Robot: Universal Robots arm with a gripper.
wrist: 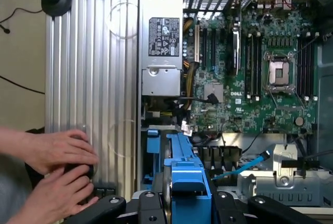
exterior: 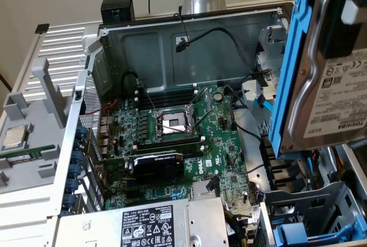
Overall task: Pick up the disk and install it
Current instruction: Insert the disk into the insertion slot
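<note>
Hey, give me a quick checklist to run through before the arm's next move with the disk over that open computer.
1. Disk gripped in the jaws by its blue carrier: ok.
2. Disk raised clear of the motherboard: ok.
3. Person's hands away from the case: not ok, they rest on the ribbed panel beside it.
4. Blue cable out of the disk's way: cannot tell.
5. Drive bay free: cannot tell.
</note>
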